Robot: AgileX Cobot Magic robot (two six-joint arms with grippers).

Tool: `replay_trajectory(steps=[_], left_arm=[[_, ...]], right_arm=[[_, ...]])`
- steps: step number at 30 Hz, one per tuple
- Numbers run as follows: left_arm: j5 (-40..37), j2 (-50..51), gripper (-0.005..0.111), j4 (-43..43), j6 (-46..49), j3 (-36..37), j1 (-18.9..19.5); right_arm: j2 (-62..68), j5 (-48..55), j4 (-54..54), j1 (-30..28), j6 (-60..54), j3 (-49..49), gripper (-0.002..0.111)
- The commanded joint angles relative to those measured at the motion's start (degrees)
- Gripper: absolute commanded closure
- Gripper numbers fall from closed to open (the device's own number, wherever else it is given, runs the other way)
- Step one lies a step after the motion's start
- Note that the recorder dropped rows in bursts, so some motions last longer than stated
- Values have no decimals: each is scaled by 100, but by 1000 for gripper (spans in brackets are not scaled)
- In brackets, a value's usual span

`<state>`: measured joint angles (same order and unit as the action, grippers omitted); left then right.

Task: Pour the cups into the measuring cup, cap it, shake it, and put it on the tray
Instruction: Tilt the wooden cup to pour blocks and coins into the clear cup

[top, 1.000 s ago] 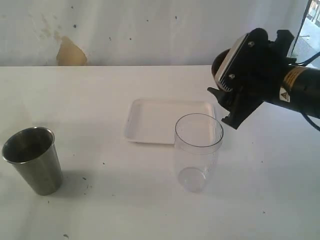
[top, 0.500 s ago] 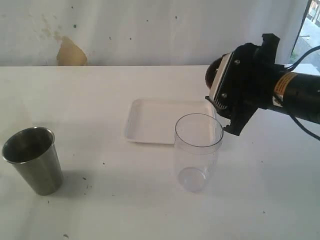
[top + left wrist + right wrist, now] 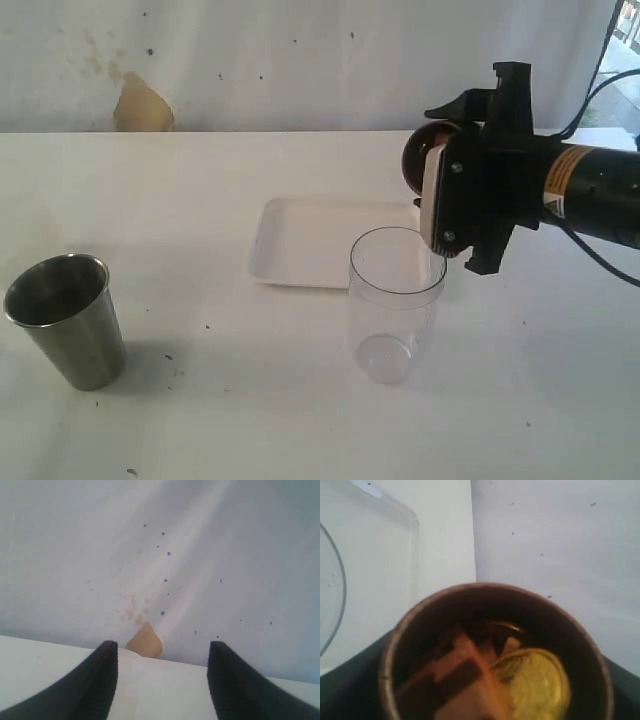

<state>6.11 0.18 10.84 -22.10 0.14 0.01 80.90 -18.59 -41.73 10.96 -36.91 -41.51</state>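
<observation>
Brown wooden cup (image 3: 416, 160) sat tipped in the right gripper (image 3: 445, 190), fingers clamped round it, just above the far rim of the clear measuring cup (image 3: 397, 300), which stood in front of the tray (image 3: 300, 240) edge. Chunks (image 3: 465, 675) and a gold disc (image 3: 535, 680) were not yet out. I'd say it needed its mouth centred over the opening before more tilt. Left gripper (image 3: 162, 680) hung spread, empty; steel tumbler (image 3: 65, 320) well apart

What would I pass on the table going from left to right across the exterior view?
steel tumbler → white tray → measuring cup → right gripper, holding the wooden cup
</observation>
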Motion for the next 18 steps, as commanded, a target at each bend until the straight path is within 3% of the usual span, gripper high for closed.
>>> replay_trajectory(steps=[1,18], left_arm=[[29,-18,55,15,11,-14,-15],[29,-18,55,15,11,-14,-15]], right_arm=[[-6,-138,-51,-6,-547,10,108],[-6,-407,-51,-6,-1430,10,108]])
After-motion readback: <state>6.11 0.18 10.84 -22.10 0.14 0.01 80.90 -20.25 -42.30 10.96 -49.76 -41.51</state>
